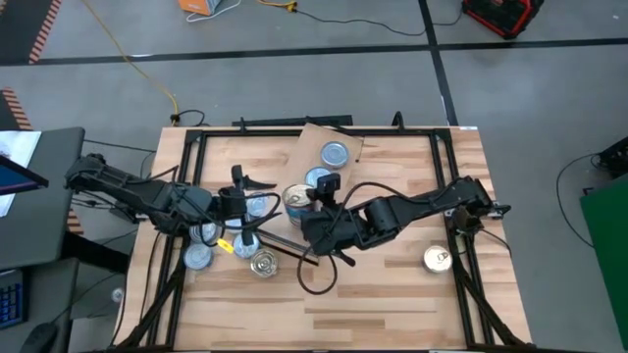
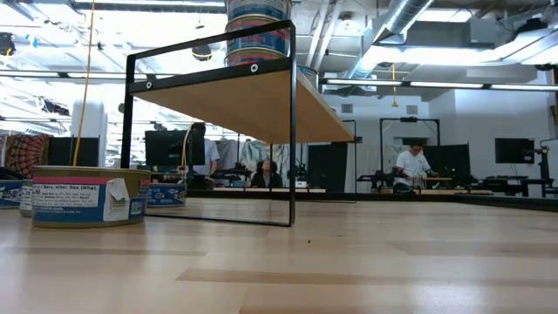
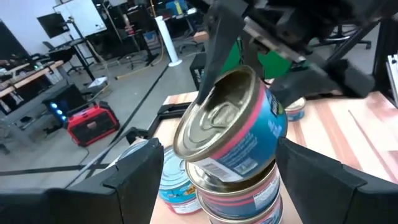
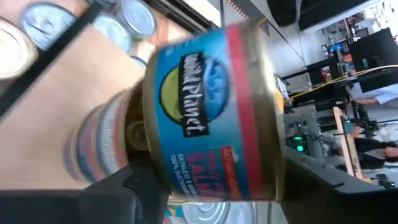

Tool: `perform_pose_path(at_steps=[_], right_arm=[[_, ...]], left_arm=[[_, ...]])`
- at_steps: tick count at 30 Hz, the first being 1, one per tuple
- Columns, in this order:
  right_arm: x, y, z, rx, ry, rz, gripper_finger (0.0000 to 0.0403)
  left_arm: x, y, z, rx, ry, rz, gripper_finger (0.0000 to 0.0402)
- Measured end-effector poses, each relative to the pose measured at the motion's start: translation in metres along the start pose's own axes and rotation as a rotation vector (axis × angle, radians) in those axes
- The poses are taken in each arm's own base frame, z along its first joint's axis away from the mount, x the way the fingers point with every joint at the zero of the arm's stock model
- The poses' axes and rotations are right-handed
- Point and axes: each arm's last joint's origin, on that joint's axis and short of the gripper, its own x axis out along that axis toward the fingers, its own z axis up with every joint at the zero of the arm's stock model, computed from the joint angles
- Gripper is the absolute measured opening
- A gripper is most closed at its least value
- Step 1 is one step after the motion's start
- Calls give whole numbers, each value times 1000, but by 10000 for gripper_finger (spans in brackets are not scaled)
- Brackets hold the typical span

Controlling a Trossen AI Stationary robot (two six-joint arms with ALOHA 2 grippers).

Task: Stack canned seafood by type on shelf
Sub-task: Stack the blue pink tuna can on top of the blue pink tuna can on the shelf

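my two arms were dark, almost black, built from chunky jointed segments with rounded housings. black cables looped loosely from my right arm (image 1: 412,208) and trailed along my left arm (image 1: 137,191). my left gripper (image 3: 217,180) ended in broad, flat, matte black fingers (image 3: 134,171) with angular edges, and my right gripper (image 4: 205,186) had the same dark slab-like fingers (image 4: 124,190).

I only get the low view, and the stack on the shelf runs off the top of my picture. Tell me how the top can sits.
Observer: The top can is tilted, not flat on the can below.
Operator: Say which arm is at it.
Observer: The right gripper is at it. The left gripper waits close by, jaws open.
Operator: Report any can far from the rest.
Observer: One gold-topped can sits alone on the right side of the table.
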Motion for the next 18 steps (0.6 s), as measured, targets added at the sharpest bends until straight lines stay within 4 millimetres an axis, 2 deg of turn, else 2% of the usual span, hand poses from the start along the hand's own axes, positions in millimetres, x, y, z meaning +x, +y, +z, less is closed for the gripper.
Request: perform_pose_path(at_steps=[9,18], right_arm=[[-9,6,0,39,-7,32,360],[-21,7,-1,57,-13,56,369]], left_arm=[[0,-2,0,-28,-6,-71,295],[6,4,-1,-100,-10,-121,295]])
